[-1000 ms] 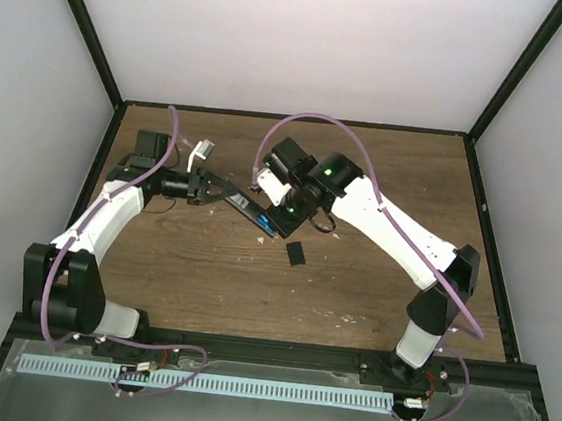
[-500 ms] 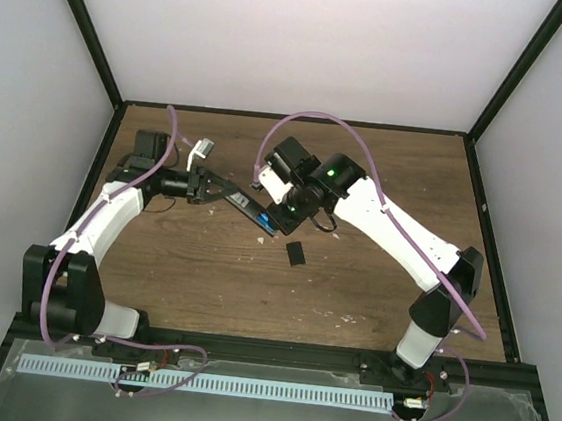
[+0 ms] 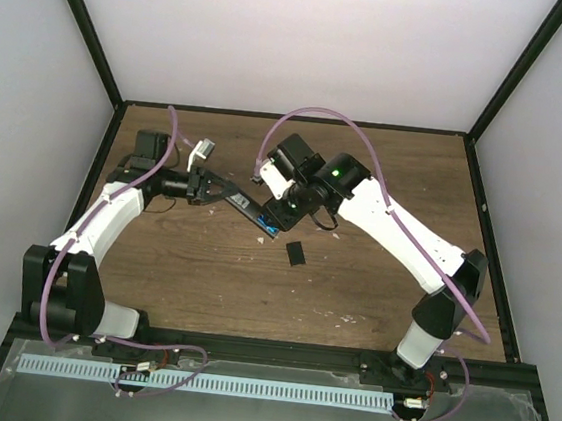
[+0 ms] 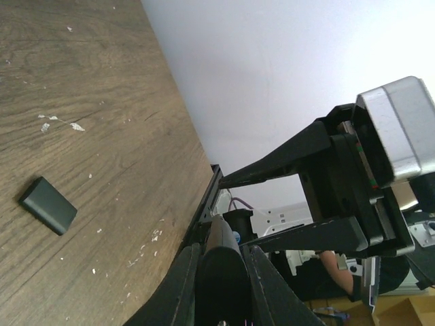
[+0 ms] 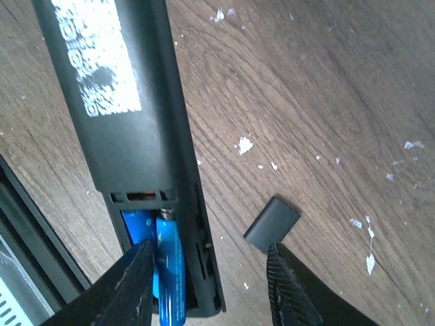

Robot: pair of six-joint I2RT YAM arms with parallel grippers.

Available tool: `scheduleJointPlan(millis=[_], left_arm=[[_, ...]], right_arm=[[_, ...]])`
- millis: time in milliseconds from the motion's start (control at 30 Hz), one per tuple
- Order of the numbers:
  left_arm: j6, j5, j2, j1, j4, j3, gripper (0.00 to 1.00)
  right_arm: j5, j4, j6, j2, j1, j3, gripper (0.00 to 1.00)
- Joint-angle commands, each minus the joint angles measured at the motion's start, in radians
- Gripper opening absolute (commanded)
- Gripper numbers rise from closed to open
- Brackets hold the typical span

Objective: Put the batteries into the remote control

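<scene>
My left gripper [image 3: 203,184] is shut on one end of the black remote control [image 3: 246,205] and holds it well above the table; the remote also shows between the jaws in the left wrist view [image 4: 221,268]. In the right wrist view the remote [image 5: 126,102] lies back side up with its battery slot uncovered. One blue battery [image 5: 139,234] sits in the slot. The second battery [image 5: 170,272] lies beside it, slightly raised, its end reaching the remote's edge. My right gripper [image 5: 207,288] is open over the slot end, left finger [image 5: 126,292] at the batteries. It also shows in the top view [image 3: 283,214].
The small black battery cover [image 3: 296,253] lies on the wood table just right of the remote's end, and shows in both wrist views [image 5: 272,224] [image 4: 47,205]. White flecks dot the tabletop [image 5: 306,102]. Black frame posts edge the table.
My right arm has shifted slightly, its elbow swinging right, while its gripper stays over the remote's slot end. The left arm and the remote have not moved.
</scene>
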Motion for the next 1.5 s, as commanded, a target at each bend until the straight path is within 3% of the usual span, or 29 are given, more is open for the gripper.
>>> scheduleJointPlan(millis=[0,233,700,1133,1467], left_arm=[[0.010,0.028,-0.006,-0.010,-0.004,0.020,0.00],[-0.140,0.034,-0.003,-0.010,0.139,0.015,0.00],[-0.570,0.008,0.012,0.003,0.547,-0.059,0.00],[-0.787,0.020,0.003,0.015,0.816,-0.108,0.00],[-0.813,0.033,-0.004,0.016,0.852,-0.111,0.00]], right_arm=[[-0.028,0.066,0.019,-0.045,0.000,0.035,0.40],[-0.136,0.227,0.112,-0.147,-0.081,-0.088,0.52],[-0.557,0.527,0.459,-0.356,-0.374,-0.469,0.63],[-0.733,0.764,0.688,-0.422,-0.394,-0.630,0.65],[-0.765,0.863,0.746,-0.417,-0.392,-0.667,0.64]])
